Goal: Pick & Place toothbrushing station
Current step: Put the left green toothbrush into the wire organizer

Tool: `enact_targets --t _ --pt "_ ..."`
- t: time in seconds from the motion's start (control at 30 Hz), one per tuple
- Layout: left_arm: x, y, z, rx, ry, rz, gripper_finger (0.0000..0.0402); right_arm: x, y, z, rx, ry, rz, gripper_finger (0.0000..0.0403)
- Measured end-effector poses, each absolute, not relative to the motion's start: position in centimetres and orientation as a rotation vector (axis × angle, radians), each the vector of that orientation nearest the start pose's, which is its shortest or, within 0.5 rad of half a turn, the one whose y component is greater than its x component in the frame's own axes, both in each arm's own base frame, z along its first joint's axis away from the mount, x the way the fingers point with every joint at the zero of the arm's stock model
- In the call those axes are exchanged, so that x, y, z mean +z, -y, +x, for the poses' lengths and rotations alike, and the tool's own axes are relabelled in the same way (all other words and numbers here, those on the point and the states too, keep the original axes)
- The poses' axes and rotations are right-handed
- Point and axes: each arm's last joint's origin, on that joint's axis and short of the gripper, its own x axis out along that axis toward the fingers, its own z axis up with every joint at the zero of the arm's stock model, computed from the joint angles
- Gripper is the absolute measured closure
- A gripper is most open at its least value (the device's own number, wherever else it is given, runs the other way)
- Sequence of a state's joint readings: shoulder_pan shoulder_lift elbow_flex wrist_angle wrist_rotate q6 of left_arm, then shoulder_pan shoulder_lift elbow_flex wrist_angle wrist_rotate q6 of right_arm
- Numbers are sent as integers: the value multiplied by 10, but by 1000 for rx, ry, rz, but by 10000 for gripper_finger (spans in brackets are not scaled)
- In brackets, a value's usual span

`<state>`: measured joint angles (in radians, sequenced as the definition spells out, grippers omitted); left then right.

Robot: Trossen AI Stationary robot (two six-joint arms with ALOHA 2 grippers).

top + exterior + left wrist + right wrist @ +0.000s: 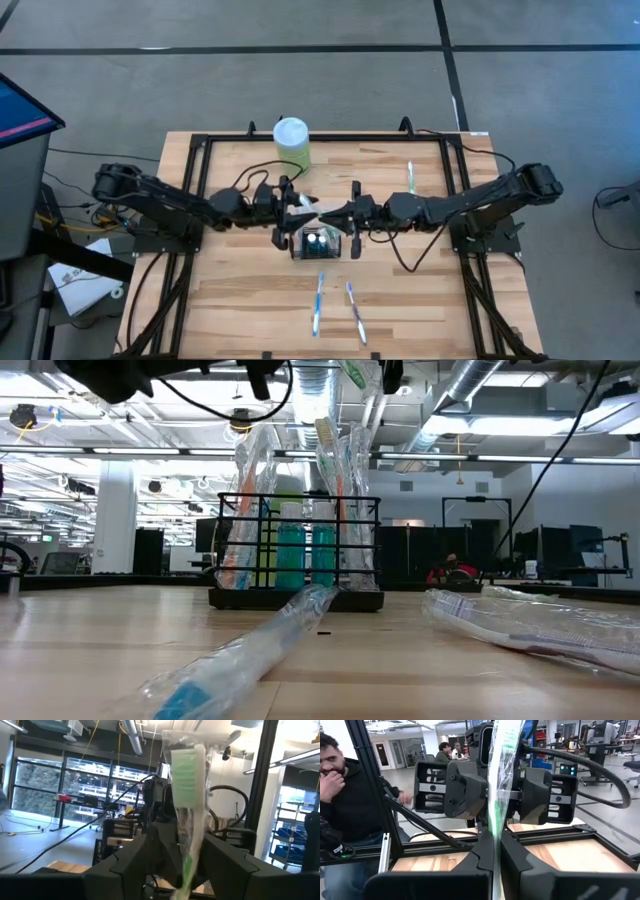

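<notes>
Just below and between the two grippers, near the middle of the table (230,300), stood the toothbrushing station (319,243), a black wire-mesh caddy. In the low view its compartments (296,550) held several plastic-wrapped toothbrushes standing upright, an orange-handled one (232,520) leaning at one end and others (345,490) rising above the rim, with two teal tubes or bottles (305,555) set side by side among them.

The left gripper (300,212) and the right gripper (333,213) met nose to nose directly above the caddy. Between them hung a green toothbrush in a clear wrapper (501,780). In the right wrist view the right gripper's fingers (485,852) were pressed together on the lower part of that wrapped brush. In the left wrist view the same brush (189,785) stood with its green bristle head up, passing down between the left gripper's fingers (150,855), which stood spread to either side of it; whether they touched the wrapper could not be told.

Beyond the left gripper, toward the far edge of the table, stood a pale green bottle with a white cap (292,142). On the near side of the caddy lay two wrapped toothbrushes (319,303) (355,311), apart from each other. Another wrapped brush (410,176) lay beyond the right arm. In the right wrist view a person in a dark top (342,805) sat beside the table frame.
</notes>
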<state>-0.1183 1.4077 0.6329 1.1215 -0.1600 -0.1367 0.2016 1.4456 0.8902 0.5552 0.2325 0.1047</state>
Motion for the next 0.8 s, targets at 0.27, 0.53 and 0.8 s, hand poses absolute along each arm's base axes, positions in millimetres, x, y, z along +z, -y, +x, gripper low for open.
enact_targets --t 0.27,0.53,0.8 --pt "273 29 284 12 362 -158 278 286 -58 318 -32 -8 102 401" --pt "274 30 283 -40 365 -150 388 285 -58 318 -33 -22 96 392" --pt "274 31 283 -51 362 -148 388 285 -59 317 -30 -23 77 355"
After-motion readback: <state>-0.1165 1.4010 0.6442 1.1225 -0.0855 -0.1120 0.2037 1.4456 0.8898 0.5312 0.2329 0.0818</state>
